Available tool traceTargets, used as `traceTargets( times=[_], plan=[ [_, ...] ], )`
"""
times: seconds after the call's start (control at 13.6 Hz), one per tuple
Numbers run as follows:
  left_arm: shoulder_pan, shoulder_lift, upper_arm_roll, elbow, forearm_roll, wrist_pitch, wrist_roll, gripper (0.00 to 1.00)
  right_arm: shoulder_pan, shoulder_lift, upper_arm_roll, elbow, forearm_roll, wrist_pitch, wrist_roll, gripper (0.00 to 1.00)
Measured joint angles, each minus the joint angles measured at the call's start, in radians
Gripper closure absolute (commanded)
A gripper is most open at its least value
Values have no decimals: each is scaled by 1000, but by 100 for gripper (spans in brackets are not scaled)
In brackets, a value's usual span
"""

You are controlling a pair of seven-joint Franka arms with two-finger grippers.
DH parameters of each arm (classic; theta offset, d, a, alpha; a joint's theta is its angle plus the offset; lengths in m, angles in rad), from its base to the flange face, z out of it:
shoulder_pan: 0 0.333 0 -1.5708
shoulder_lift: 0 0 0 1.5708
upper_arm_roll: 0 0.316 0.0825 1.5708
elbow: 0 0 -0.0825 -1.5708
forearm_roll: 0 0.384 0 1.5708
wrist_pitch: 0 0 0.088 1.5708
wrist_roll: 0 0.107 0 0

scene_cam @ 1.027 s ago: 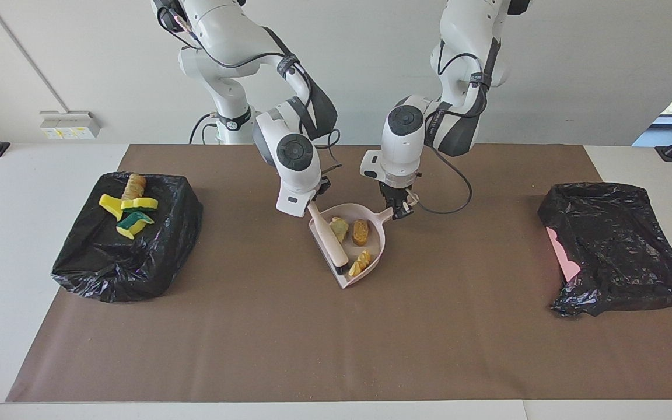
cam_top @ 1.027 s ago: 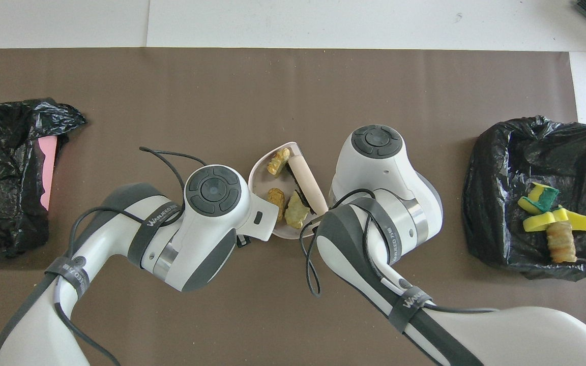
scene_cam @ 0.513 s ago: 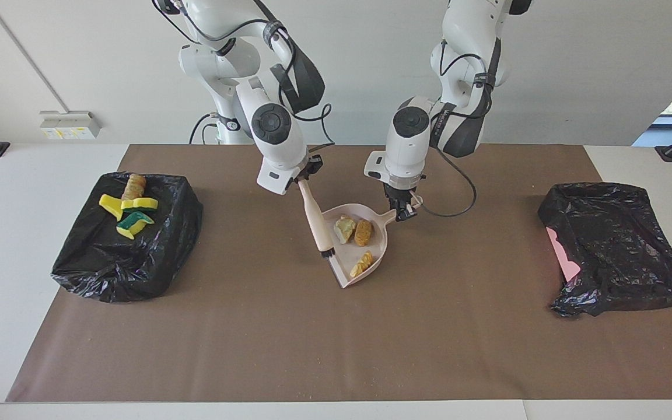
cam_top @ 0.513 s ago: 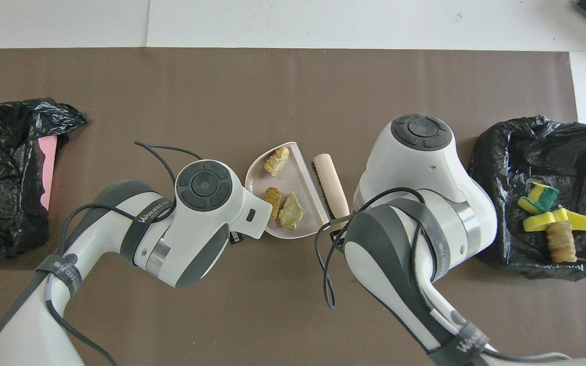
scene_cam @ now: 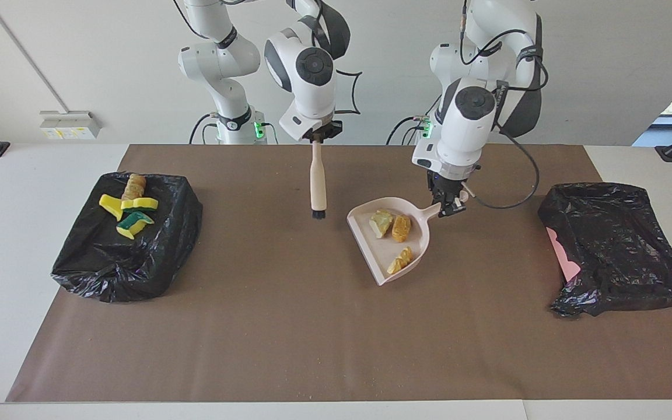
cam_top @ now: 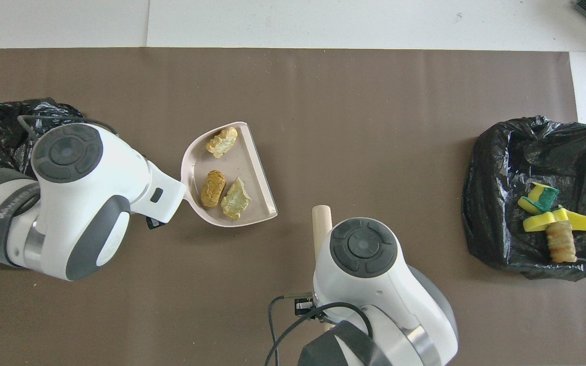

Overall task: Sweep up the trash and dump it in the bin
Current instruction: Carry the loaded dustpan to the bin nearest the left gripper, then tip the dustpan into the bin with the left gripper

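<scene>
Gripping dustpan (scene_cam: 391,245) handle: left pincer (scene_cam: 448,205), clamped.

The mat (scene_cam: 289,326) is plain brown on a white table (scene_cam: 15,280). The dustpan (scene_cam: 384,256) is pale pink; the trash in it (scene_cam: 392,227) is tan-orange and pale yellow-green. The brush (scene_cam: 316,181) has a beige handle and black bristles. Both bins (scene_cam: 137,262) are lined in glossy black; one holds yellow and green sponges (scene_cam: 129,213) and a tan lump. The arms are white and grey.
</scene>
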Motion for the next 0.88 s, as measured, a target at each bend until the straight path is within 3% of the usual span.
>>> traceTargets(
  times=[0.22, 0.51, 0.88],
  plan=[
    [176, -51, 4, -1, 1, -28, 182, 100, 61, -63, 0, -156, 34, 137, 7, 100],
    [451, -54, 11, 4, 0, -27, 396, 100, 110, -66, 0, -276, 57, 288, 23, 100],
    [742, -39, 17, 83, 3, -16, 550, 100, 135, -66, -1, -332, 57, 360, 28, 100]
  ],
)
